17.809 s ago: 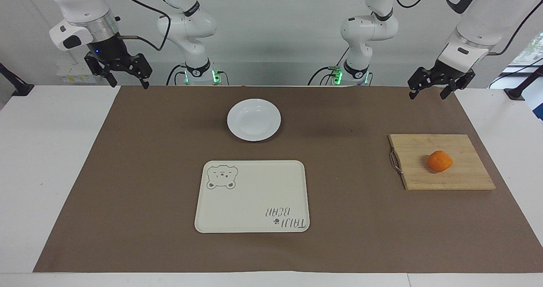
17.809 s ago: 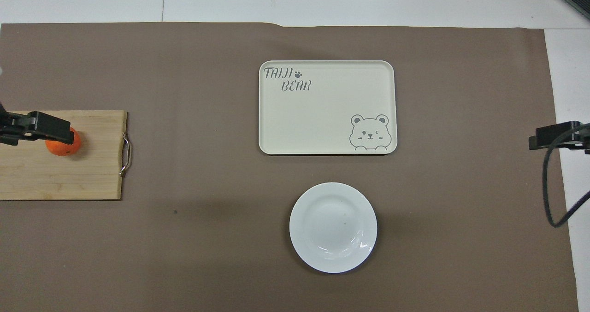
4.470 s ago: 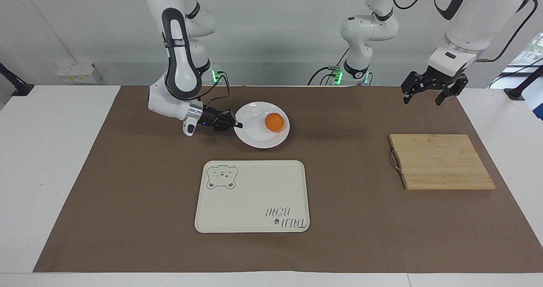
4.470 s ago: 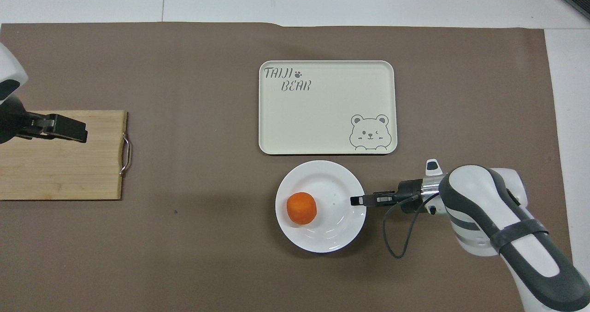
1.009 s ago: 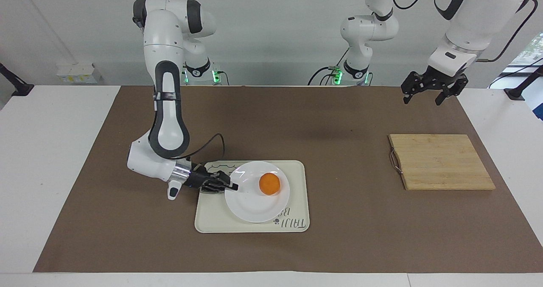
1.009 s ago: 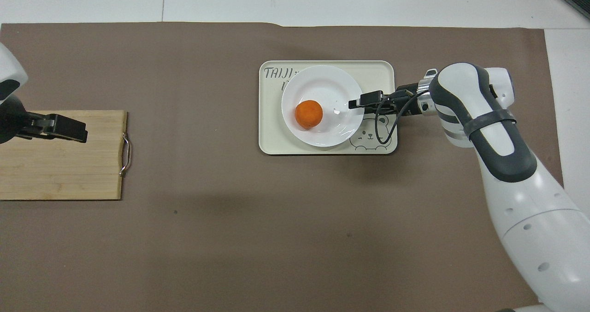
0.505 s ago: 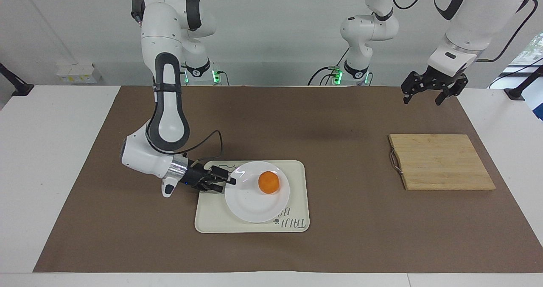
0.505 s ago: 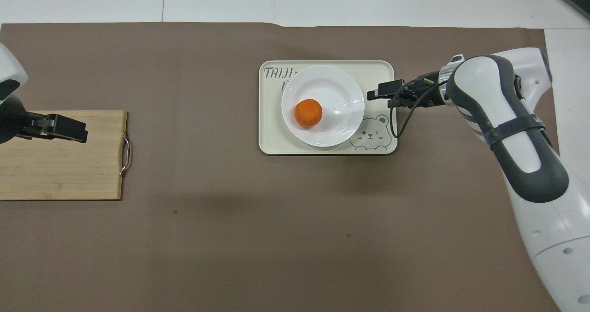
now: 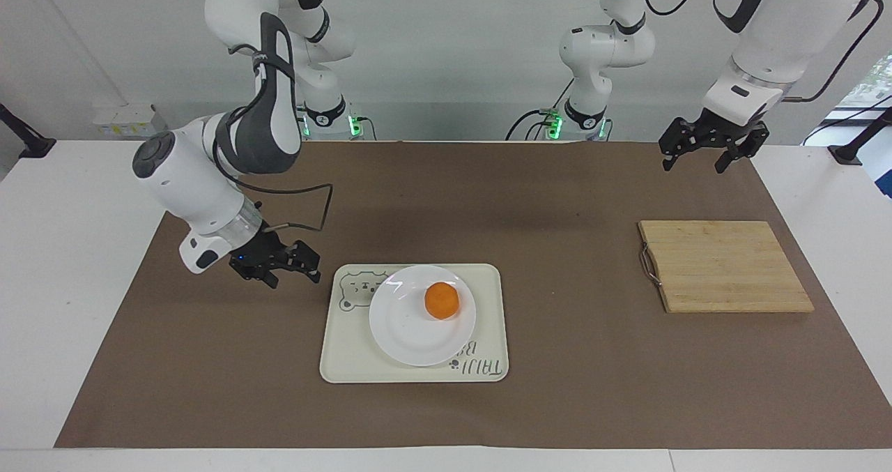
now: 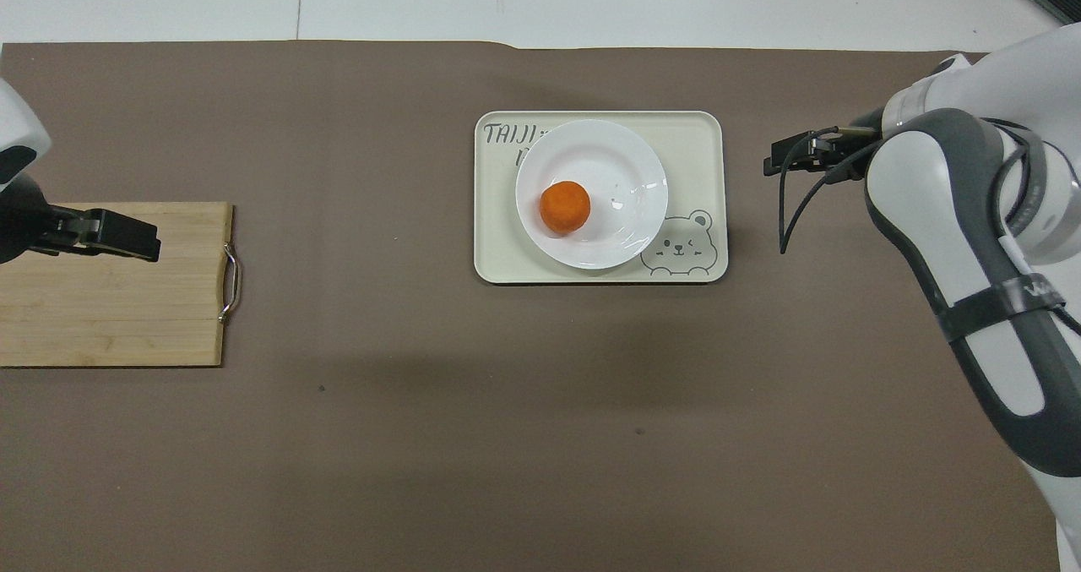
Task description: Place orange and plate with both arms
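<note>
Brown mat (image 9: pixel 209 360) on white table (image 9: pixel 63 263); white wall.

A cream bear-printed tray (image 9: pixel 488 292) is lying mid-tabletop on a brown mat (image 9: pixel 543 186); a wooden cutting board (image 9: pixel 725 265) is sitting toward the left arm's end.

You have a bright orange (image 9: pixel 442 300) on a plain glossy white plate (image 9: pixel 408 332), a cream tray (image 9: pixel 488 301) printed with a grey bear drawing and lettering, a pale striped wooden board (image 9: pixel 725 265), and a brown-covered surface (image 9: pixel 557 402).
</note>
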Controlling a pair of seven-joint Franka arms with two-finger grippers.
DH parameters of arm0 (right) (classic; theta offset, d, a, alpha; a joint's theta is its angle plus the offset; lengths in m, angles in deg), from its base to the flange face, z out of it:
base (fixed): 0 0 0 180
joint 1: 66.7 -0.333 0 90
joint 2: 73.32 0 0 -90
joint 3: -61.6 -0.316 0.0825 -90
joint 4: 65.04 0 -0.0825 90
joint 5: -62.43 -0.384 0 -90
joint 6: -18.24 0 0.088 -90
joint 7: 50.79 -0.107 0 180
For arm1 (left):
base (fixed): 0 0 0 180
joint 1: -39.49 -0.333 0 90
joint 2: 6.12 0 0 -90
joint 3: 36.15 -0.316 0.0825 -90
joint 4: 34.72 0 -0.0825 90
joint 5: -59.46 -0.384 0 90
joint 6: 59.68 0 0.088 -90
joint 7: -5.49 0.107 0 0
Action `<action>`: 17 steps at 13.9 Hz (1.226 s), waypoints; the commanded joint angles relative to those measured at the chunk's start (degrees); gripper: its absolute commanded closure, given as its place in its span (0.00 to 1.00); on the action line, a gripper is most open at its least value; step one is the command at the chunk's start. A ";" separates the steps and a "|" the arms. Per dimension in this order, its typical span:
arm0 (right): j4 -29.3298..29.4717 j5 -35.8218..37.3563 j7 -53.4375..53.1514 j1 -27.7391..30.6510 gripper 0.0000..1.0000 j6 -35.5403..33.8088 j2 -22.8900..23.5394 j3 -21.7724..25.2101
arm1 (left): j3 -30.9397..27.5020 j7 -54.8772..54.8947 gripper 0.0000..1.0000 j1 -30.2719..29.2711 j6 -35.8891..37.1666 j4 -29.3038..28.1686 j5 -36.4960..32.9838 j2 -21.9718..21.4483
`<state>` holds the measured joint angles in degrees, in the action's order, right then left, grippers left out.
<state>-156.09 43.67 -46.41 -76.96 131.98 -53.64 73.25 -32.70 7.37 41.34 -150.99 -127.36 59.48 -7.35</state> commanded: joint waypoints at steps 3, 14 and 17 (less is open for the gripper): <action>-0.54 8.46 -2.09 0.85 0.00 -6.68 -5.34 1.09 | 0.33 0.41 0.00 -0.61 -0.09 -1.14 -0.81 -0.88; -0.27 14.81 -2.17 4.71 0.00 -19.35 -17.30 1.53 | 0.33 0.41 0.00 -0.61 -0.09 -1.14 -0.81 -0.97; -0.19 15.68 -1.91 4.71 0.00 -21.29 -19.59 1.97 | 0.33 0.41 0.00 -0.61 -0.09 -1.14 -0.81 -0.97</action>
<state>-155.85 57.32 -47.31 -72.35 111.80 -71.51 75.23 -32.70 7.37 41.34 -150.99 -127.36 59.48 -7.35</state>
